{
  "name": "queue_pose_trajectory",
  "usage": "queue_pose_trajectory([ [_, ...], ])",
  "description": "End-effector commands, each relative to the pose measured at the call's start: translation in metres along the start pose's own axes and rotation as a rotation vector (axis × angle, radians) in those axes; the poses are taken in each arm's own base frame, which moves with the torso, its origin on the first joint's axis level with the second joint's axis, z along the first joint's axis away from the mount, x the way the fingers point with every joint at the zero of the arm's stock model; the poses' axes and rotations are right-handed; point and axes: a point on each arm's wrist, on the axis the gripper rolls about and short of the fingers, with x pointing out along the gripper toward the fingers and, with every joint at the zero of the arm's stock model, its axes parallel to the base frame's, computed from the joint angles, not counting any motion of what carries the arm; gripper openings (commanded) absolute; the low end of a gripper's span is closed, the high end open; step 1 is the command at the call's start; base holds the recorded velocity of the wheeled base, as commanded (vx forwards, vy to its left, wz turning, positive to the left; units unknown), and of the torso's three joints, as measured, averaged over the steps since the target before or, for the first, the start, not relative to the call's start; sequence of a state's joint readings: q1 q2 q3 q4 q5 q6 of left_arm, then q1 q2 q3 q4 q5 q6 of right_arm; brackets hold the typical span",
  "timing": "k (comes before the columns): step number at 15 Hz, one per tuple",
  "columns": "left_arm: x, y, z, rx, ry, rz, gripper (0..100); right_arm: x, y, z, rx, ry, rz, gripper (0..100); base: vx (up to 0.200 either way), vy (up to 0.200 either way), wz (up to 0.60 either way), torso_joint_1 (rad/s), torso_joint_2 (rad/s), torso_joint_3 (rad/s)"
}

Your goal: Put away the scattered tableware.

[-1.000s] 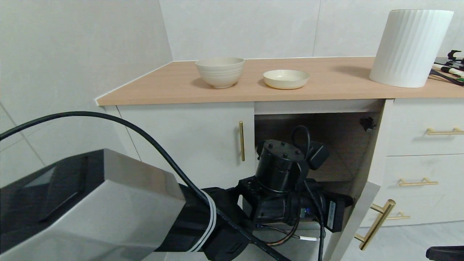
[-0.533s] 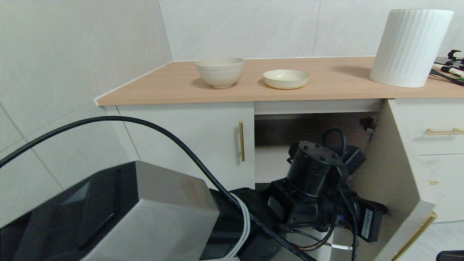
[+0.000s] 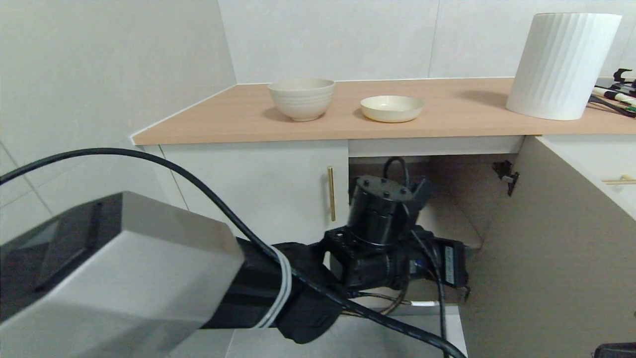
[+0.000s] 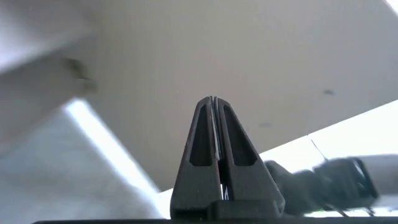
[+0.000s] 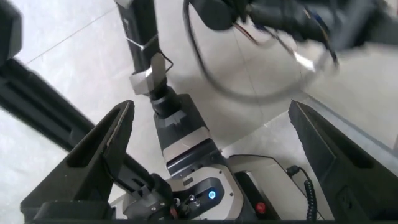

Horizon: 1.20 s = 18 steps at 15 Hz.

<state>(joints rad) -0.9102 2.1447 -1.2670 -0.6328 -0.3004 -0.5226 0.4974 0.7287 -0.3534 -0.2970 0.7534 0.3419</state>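
Head view: bowl [image 3: 301,98] and small dish [image 3: 392,108] sit on the counter [image 3: 238,117], above the open cupboard [image 3: 447,219]. They look stiff, slick and chippable, so I'd pinch a rim. Left wrist view: left gripper [image 4: 213,124] has its fingers pressed together. Right wrist view: right gripper [image 5: 210,106] is spread wide.

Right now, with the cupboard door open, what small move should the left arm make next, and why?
Probably raise the left arm from the cupboard toward the bowl. The door stands wide open, the bowl and the dish sit on the counter, and the left gripper is shut on nothing, so it must open first.
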Motion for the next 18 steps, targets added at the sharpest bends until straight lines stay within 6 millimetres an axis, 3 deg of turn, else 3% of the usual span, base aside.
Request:
queue_pose_trajectory([
  [1, -0.056, 0.023, 0.027, -0.009, -0.117, 0.08, 0, 0.012, -0.01, 0.009, 0.036, 0.032, -0.025, 100, 0.0, 0.0, 0.0, 0.0, 0.0, 0.0],
  [3, -0.099, 0.04, 0.033, -0.024, -0.178, 0.151, 0, 0.03, -0.022, 0.024, 0.063, 0.05, -0.074, 100, 0.0, 0.0, 0.0, 0.0, 0.0, 0.0],
  [6, -0.158, 0.048, 0.033, 0.016, -0.241, 0.239, 0, 0.069, -0.051, 0.055, 0.102, 0.087, -0.113, 100, 0.0, 0.0, 0.0, 0.0, 0.0, 0.0],
  [8, -0.185, 0.052, 0.027, 0.105, -0.241, 0.303, 0, 0.087, -0.071, 0.053, 0.156, 0.144, -0.141, 100, 0.0, 0.0, 0.0, 0.0, 0.0, 0.0],
  [10, -0.205, 0.044, 0.027, 0.177, -0.26, 0.326, 0, 0.103, -0.092, 0.073, 0.125, 0.13, -0.175, 100, 0.0, 0.0, 0.0, 0.0, 0.0, 0.0],
  [12, -0.211, 0.039, 0.029, 0.196, -0.277, 0.325, 0, 0.119, -0.108, 0.079, 0.112, 0.161, -0.198, 100, 0.0, 0.0, 0.0, 0.0, 0.0, 0.0],
  [14, -0.215, 0.042, 0.031, 0.217, -0.284, 0.344, 0, 0.129, -0.123, 0.073, 0.059, 0.178, -0.366, 100, 0.0, 0.0, 0.0, 0.0, 0.0, 0.0],
  [15, -0.213, 0.044, 0.031, 0.215, -0.28, 0.346, 0, 0.135, -0.12, 0.07, 0.025, 0.184, -0.425, 100, 0.0, 0.0, 0.0, 0.0, 0.0, 0.0],
  [16, -0.212, 0.045, 0.03, 0.213, -0.275, 0.348, 100, 0.136, -0.117, 0.07, 0.012, 0.176, -0.456, 100, 0.0, 0.0, 0.0, 0.0, 0.0, 0.0],
  [18, -0.217, 0.042, 0.035, 0.222, -0.296, 0.35, 100, 0.132, -0.106, 0.078, -0.016, 0.138, -0.457, 100, 0.0, 0.0, 0.0, 0.0, 0.0, 0.0],
])
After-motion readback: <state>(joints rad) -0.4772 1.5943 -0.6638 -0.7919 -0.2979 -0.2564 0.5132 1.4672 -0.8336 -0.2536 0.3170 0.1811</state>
